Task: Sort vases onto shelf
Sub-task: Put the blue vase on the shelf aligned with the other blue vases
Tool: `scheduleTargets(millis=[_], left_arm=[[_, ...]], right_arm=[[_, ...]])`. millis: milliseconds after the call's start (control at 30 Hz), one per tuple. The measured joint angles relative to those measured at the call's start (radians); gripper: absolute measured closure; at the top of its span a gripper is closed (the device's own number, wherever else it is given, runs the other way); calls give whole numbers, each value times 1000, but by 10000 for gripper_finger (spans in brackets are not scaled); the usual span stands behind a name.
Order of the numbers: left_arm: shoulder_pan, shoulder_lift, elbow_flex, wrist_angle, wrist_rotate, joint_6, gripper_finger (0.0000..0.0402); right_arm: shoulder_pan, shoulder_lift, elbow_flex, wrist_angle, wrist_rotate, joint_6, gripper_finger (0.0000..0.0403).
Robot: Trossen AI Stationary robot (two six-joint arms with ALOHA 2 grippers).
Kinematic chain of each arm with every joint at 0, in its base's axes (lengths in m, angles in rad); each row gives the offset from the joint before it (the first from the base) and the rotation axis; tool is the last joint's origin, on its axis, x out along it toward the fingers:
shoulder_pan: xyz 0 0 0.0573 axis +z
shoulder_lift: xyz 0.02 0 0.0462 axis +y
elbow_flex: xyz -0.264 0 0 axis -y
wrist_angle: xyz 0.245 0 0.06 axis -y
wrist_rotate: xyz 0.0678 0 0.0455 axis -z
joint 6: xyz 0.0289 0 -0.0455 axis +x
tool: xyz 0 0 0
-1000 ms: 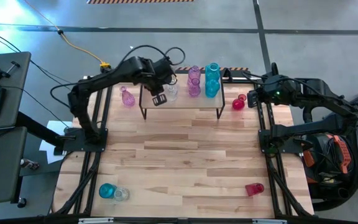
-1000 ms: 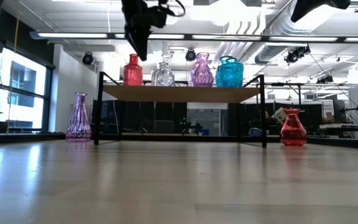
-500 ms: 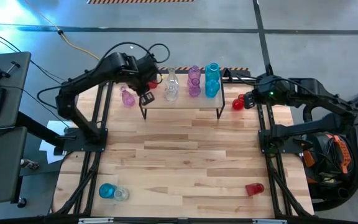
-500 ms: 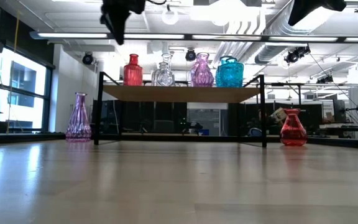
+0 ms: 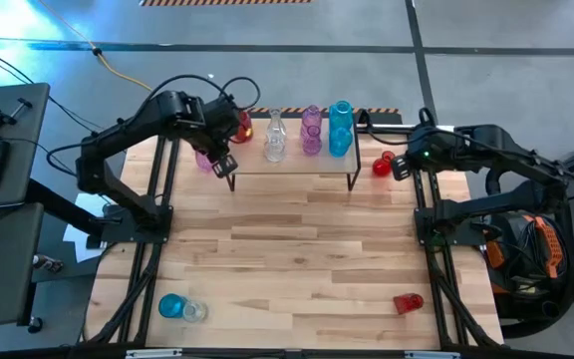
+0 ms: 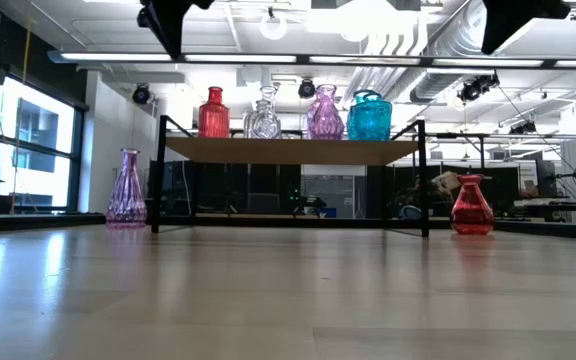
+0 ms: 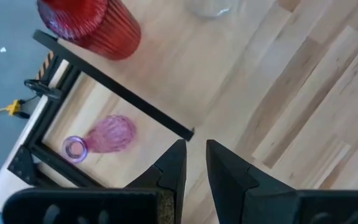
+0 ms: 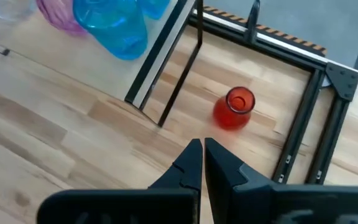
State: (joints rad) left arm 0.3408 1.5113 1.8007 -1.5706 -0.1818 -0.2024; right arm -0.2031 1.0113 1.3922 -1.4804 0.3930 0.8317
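High view: shelf [image 5: 292,172] upper centre, carrying red vase [image 5: 242,126], clear vase [image 5: 275,140], purple vases [image 5: 311,131], teal vases [image 5: 340,128]; pink vase [image 5: 203,158] left of it, red bulb vase [image 5: 382,165] right.
Low view: translucent ribbed vases in a row on top.
Left wrist: left gripper [image 7: 194,155] fingers nearly together, empty, over shelf's corner.
Right wrist: right gripper [image 8: 202,152] fingers together, empty.

Vases lined along the shelf [image 5: 292,166], the purple and teal ones standing one in front of another. Pink vase [image 5: 204,157] just off the shelf's left end, red vase [image 5: 382,166] off its right. Wide open table [image 5: 297,249] in front, with vases only near the front corners.
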Motion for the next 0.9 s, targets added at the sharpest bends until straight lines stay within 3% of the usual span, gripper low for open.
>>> scheduleTargets(millis=[133, 400, 567, 900], left_arm=[[-27, -15, -39, 0, 1, -31, 346], [-104, -54, -128, 0, 97, -96, 346], [-188, -86, -173, 1, 167, -186, 346], [-360, -201, -297, -1, 212, -359, 346]], right_arm=[[0, 7, 0, -6, -39, -2, 402], [1, 18, 0, -21, -99, 4, 402], [1, 18, 0, -21, -101, 8, 402], [11, 18, 0, -19, -158, 114, 402]])
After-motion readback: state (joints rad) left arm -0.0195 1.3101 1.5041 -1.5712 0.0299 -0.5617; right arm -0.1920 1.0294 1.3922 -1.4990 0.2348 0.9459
